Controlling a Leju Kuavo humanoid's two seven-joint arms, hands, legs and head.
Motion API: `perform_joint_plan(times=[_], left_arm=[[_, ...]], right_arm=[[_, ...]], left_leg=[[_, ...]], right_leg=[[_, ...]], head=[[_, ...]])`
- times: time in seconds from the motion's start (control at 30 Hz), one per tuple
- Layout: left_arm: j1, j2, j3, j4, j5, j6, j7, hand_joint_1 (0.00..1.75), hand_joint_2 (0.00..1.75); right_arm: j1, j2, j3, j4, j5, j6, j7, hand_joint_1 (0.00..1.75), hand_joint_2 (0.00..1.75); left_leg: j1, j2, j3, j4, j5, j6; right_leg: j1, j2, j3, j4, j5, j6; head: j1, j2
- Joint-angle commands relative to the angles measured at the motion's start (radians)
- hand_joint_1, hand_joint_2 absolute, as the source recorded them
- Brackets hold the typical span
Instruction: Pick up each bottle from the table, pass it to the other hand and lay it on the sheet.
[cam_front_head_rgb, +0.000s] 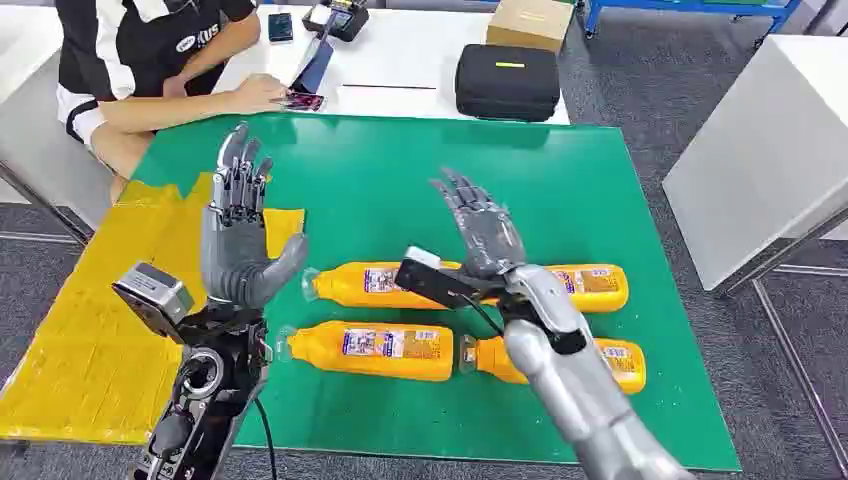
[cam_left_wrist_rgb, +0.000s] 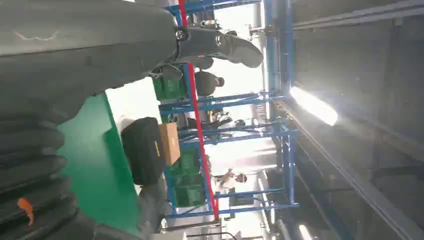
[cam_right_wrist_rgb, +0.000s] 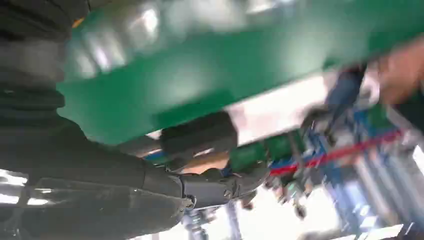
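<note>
Orange bottles (cam_front_head_rgb: 375, 351) on green table (cam_front_head_rgb: 560, 180), yellow sheet (cam_front_head_rgb: 90, 340).

Left hand (cam_front_head_rgb: 238, 235): raised upright, palm facing away, fingers straight and apart toward 12 o'clock, holding nothing. Right hand (cam_front_head_rgb: 482, 225): raised, fingers extended and spread toward 11 o'clock, empty. Both silver forearms enter from 6 o'clock.

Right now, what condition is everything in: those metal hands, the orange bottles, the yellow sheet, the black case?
Left hand: raised, fingers apart, holding nothing.
Right hand: raised over the bottles, fingers apart, holding nothing.
Four orange bottles: lying on their sides on the green mat, caps on.
Yellow sheet: spread flat, no bottle on it.
Black case: closed.
</note>
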Motion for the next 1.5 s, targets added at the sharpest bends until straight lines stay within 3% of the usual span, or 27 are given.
perform_joint_plan(times=[0.03,0.13,0.5,1.5], left_arm=[[-0.061,0.01,-0.01,0.085,0.006,-0.019,0.0,0.0,1.75],[-0.06,0.009,-0.008,0.085,0.006,-0.019,0.0,0.0,1.75],[-0.093,0.007,0.016,0.146,0.039,-0.05,-0.032,0.0,1.75],[-0.102,-0.001,0.024,0.2,0.045,-0.047,-0.037,0.0,1.75]], right_arm=[[-0.282,0.049,0.155,0.581,-0.049,0.069,-0.102,0.0,1.75],[-0.28,0.05,0.159,0.586,-0.057,0.073,-0.108,0.0,1.75],[-0.31,0.097,0.215,0.711,-0.153,0.11,-0.181,0.0,1.75],[-0.295,0.116,0.274,0.816,-0.159,0.159,-0.09,0.0,1.75]], left_leg=[[0.0,0.002,0.004,0.0,-0.001,0.001],[0.0,0.001,0.009,0.001,-0.004,0.001],[0.0,0.0,0.003,0.0,-0.001,0.001],[0.0,-0.002,0.005,0.001,-0.003,0.001]], right_leg=[[0.0,0.003,0.003,0.0,0.0,-0.003],[0.001,0.003,0.008,0.001,-0.003,-0.007],[0.0,0.001,0.002,0.001,-0.001,-0.004],[0.001,-0.001,0.005,0.001,-0.003,-0.006]], head=[[0.0,0.0],[0.0,0.0],[0.0,0.0],[0.0,0.0]])
